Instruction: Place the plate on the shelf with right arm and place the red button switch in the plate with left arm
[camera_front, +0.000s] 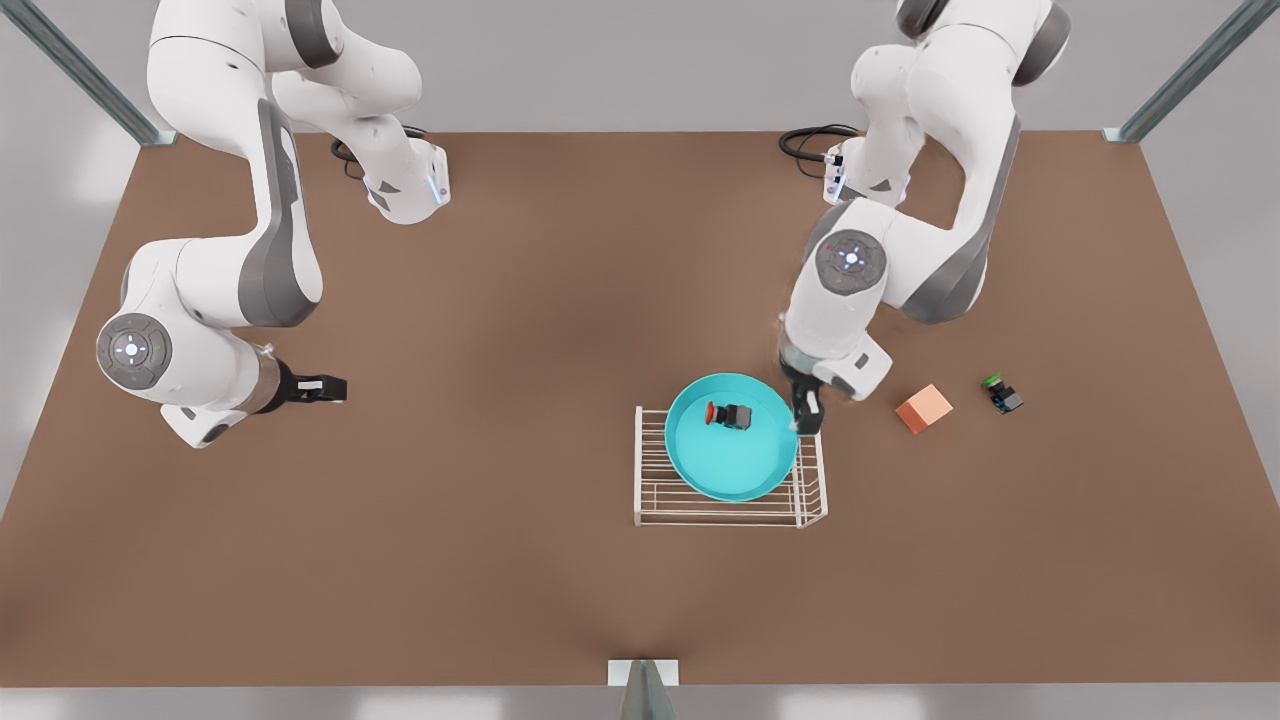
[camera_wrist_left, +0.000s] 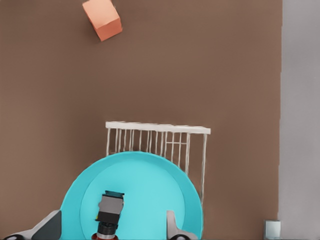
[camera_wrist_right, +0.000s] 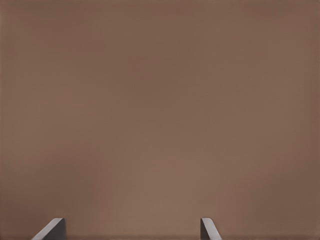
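The turquoise plate (camera_front: 735, 470) (camera_wrist_left: 150, 190) rests on the white wire shelf (camera_front: 650, 470) (camera_wrist_left: 157, 128) near the table's middle. The red button switch (camera_front: 728, 415) (camera_wrist_left: 110, 210) lies on its side in the plate, red cap toward the front view's left. My left gripper (camera_front: 808, 410) (camera_wrist_left: 111, 230) hangs open by the plate's rim on the front view's right, and in the left wrist view its fingers stand either side of the switch, apart from it. My right gripper (camera_front: 335, 388) (camera_wrist_right: 130, 232) waits open over bare table at the front view's left.
A salmon-pink cube (camera_front: 924, 408) (camera_wrist_left: 102, 19) and a green-capped switch (camera_front: 1002, 393) lie to the right of the shelf in the front view. A metal post (camera_front: 643, 680) stands at the table's near edge.
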